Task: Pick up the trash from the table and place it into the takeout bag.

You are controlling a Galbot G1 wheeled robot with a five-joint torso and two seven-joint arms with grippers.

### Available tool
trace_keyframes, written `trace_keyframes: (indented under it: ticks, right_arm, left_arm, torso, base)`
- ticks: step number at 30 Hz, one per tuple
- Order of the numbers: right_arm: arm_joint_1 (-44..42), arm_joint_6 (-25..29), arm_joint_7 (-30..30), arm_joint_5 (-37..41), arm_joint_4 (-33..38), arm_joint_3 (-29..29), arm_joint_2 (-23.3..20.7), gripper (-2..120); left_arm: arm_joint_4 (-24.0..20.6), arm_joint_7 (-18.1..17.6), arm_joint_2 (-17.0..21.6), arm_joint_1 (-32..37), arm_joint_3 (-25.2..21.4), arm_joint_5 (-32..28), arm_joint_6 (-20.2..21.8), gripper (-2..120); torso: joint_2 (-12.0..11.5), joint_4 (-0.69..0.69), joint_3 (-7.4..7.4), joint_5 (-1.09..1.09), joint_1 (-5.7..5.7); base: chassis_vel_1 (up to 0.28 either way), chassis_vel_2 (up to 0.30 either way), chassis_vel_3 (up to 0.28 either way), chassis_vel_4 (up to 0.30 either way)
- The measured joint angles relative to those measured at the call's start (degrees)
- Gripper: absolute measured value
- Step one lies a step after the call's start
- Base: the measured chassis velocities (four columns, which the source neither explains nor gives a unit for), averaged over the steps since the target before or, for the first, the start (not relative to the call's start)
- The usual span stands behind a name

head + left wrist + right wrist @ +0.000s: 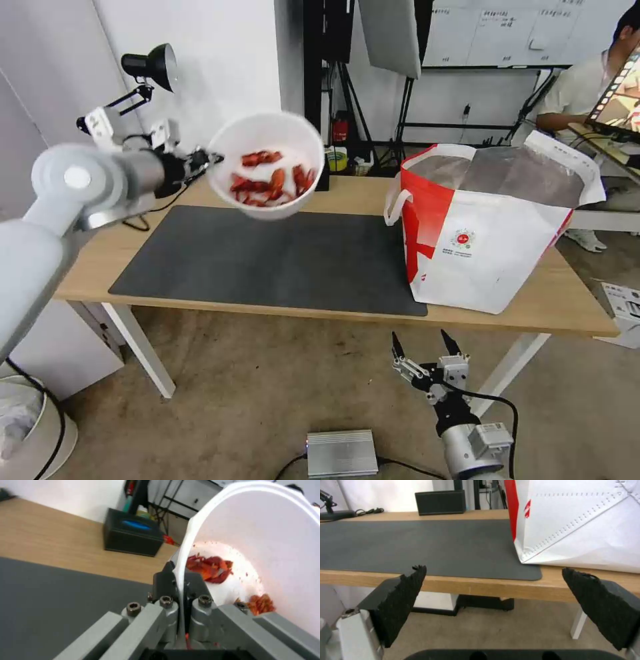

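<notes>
The left gripper (pixel 208 159) pinches the rim of the white bowl of red scraps (pixel 267 165), fingers (pixel 164 580) clamped either side of the thin wall, holding it tilted in the air above the rear left part of the dark grey mat (pixel 267 260). The takeout bag (pixel 487 227) stands open at the right end of the tabletop (pixel 567 293), overlapping the mat's right edge. A black box (pixel 131 535) sits by the rear edge. The right gripper (pixel 427 350) hangs below the front edge, fingers spread wide, holding nothing
</notes>
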Motion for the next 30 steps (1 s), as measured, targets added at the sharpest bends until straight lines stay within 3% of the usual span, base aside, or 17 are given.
trace_keyframes:
  ticks: [8,15,17,18,20,30]
  right_arm:
    - [0.0,0.0,0.0,0.0,0.0,0.0,0.0,100]
    - [0.0,0.0,0.0,0.0,0.0,0.0,0.0,100]
    - [0.0,0.0,0.0,0.0,0.0,0.0,0.0,100]
    - [0.0,0.0,0.0,0.0,0.0,0.0,0.0,100]
    - [0.0,0.0,0.0,0.0,0.0,0.0,0.0,100]
    - [0.0,0.0,0.0,0.0,0.0,0.0,0.0,100]
  left_arm:
    - [1.6,-1.7,-4.4,-6.3,6.5,-1.0,0.0,0]
    - [6.7,-2.7,-11.8,-13.6,12.9,-0.6,0.0,0]
    - [6.7,-2.7,-11.8,-13.6,12.9,-0.6,0.0,0]
    - [8.7,-3.0,-14.4,-15.3,14.6,0.1,0.0,0]
    - [9.7,-2.3,-15.9,-16.1,15.7,1.4,0.0,0]
    - [12.4,-2.4,-20.3,-18.9,17.3,1.9,0.0,0]
  torso:
    - [0.0,0.01,0.0,0.0,0.0]
    - [0.0,0.0,0.01,0.0,0.0]
    - [0.0,0.0,0.01,0.0,0.0]
    - [0.0,0.0,0.01,0.0,0.0]
    - [0.0,0.0,0.01,0.0,0.0]
    - [0.0,0.0,0.0,0.0,0.0]
  base:
    - [0.0,0.0,0.0,0.0]
    - [0.0,0.0,0.0,0.0]
    - [0.0,0.0,0.0,0.0]
    - [0.0,0.0,0.0,0.0]
    - [0.0,0.0,0.0,0.0]
    - [0.0,0.0,0.0,0.0]
